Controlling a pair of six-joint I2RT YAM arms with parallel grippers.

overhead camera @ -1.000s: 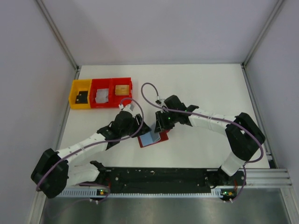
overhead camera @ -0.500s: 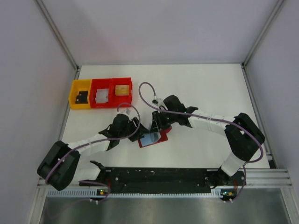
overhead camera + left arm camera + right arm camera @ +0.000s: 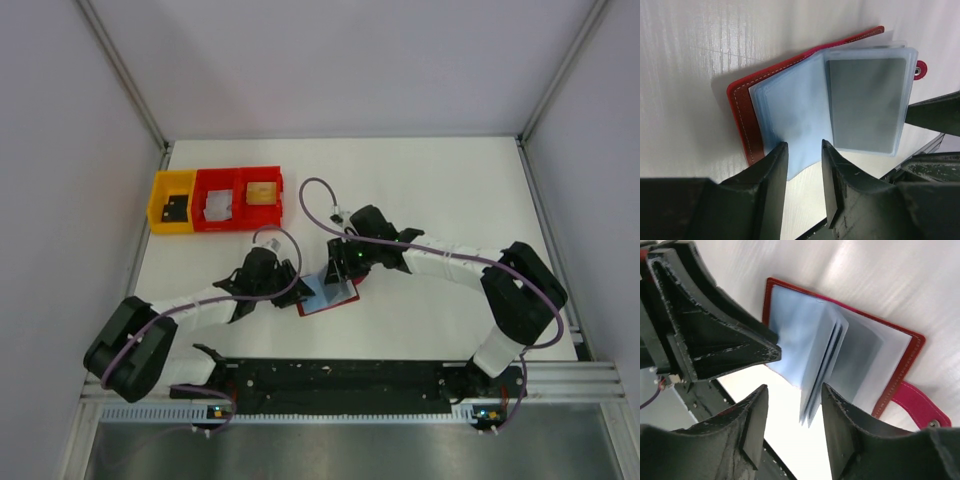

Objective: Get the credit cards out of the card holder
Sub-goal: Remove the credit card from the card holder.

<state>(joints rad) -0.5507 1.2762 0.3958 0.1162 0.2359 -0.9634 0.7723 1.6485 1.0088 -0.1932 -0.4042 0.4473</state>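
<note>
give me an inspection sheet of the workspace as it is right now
surface: white table, no marks seen
job's things: red card holder lying open near the table's middle, blue sleeves fanned up; grey card inside a sleeve; no card lying out
clutter: yellow bin and two red bins at far left, each with a small item inside
grippers: left gripper and right gripper both open, each straddling sleeve edges from opposite sides
cables: purple cables loop over both arms
surroundings: pale walls, metal frame posts
</note>
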